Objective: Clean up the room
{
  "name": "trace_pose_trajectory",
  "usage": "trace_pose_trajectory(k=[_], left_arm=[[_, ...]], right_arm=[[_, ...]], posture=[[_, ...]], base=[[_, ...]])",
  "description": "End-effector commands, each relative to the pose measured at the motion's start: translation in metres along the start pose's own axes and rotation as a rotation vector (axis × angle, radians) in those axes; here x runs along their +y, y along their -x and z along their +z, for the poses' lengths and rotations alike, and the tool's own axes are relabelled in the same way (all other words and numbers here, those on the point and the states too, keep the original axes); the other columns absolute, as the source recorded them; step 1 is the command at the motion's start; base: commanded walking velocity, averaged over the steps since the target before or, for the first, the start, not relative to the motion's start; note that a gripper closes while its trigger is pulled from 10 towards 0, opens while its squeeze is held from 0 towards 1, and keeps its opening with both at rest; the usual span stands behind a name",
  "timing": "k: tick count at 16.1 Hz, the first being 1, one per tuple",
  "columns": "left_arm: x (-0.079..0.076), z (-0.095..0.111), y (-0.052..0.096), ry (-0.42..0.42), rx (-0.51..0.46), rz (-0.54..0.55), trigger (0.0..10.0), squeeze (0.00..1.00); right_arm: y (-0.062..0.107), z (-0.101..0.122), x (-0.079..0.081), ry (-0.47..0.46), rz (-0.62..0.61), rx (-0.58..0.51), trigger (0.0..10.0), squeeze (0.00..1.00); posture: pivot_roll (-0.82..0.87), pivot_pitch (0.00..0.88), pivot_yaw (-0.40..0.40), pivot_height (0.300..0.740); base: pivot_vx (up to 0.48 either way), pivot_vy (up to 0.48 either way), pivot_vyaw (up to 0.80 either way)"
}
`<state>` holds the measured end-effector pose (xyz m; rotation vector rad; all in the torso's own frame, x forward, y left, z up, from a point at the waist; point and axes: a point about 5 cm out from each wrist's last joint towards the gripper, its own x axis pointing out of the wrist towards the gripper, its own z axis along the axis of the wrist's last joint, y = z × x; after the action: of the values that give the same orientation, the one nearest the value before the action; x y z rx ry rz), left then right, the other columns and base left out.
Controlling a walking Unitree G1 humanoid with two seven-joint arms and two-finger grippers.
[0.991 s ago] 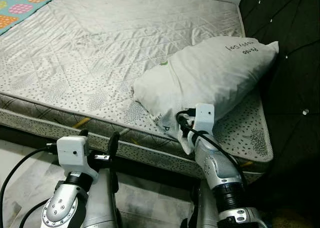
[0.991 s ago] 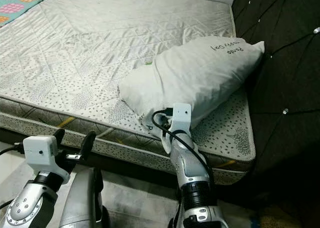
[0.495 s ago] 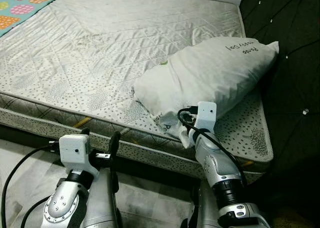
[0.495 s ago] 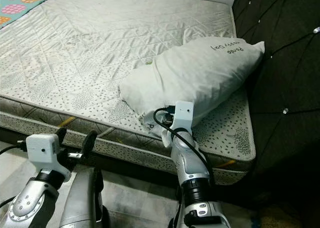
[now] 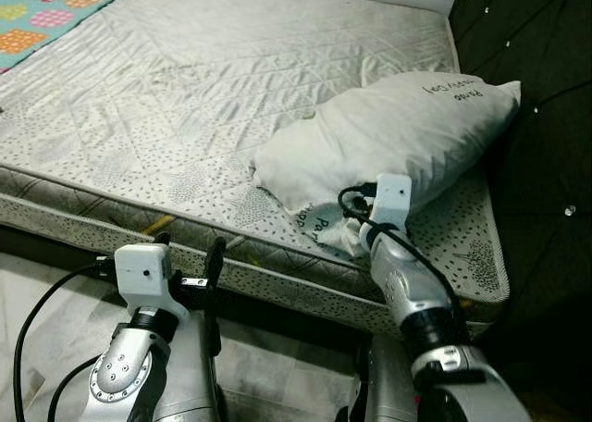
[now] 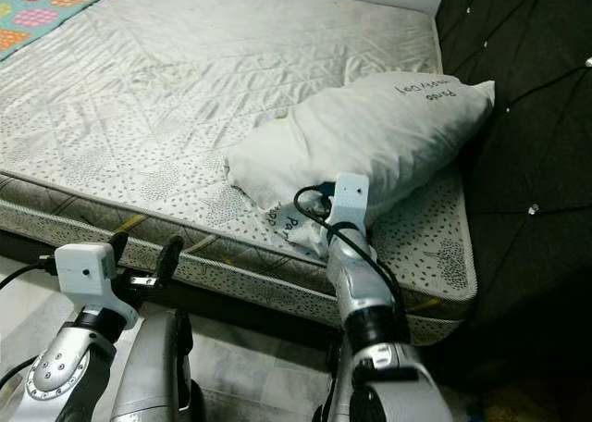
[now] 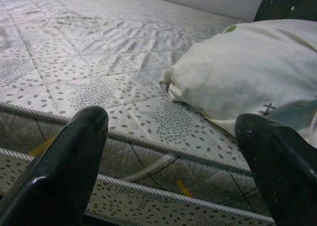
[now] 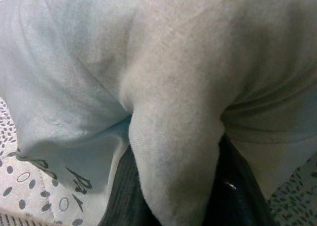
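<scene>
- Jaws of the right gripper (image 8: pixel 173 186) pinch a fold of the plump white fabric pillow (image 5: pixel 388 144), which lies on the grey quilted mattress (image 5: pixel 185 89) near the dark headboard (image 5: pixel 546 98).
- Left gripper (image 7: pixel 173 137) hangs wide apart before the bed edge.
- Judged barely begun: pillow gripped, not yet placed.

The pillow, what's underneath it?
The pillow lies on a bare speckled mattress. The right gripper pinches a fold at its near corner. The mattress directly beneath the pillow is covered, so anything there is hidden.

Pillow (image 5: pixel 388 144) hides right tool (image 8: pixel 173 196).
</scene>
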<state>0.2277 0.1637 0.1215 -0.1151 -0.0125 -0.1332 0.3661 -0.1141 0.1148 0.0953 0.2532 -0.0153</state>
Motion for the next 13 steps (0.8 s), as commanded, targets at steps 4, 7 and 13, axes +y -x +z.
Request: trace_pose_trajectory(k=[4,7,13], left_arm=[[-0.002,-0.001,-0.003,0.001,-0.007,0.005,10.0,0.0],[-0.001,-0.002,-0.002,-0.003,-0.004,0.002,10.0,0.0],[0.005,0.001,-0.003,-0.034,0.002,-0.011,10.0,0.0]], right_arm=[[-0.015,0.056,-0.04,0.048,-0.055,-0.176,0.0,0.0],[-0.017,0.092,-0.084,0.159,-0.098,-0.238,0.0,0.0],[0.001,0.143,-0.151,0.341,-0.203,-0.328,0.0,0.0]], posture=[[0.04,0.06,-0.078,0.531],[0.03,0.069,-0.062,0.531],[0.04,0.066,-0.025,0.531]], base=[[0.0,0.0,0.0],[0.0,0.0,0.0],[0.0,0.0,0.0]])
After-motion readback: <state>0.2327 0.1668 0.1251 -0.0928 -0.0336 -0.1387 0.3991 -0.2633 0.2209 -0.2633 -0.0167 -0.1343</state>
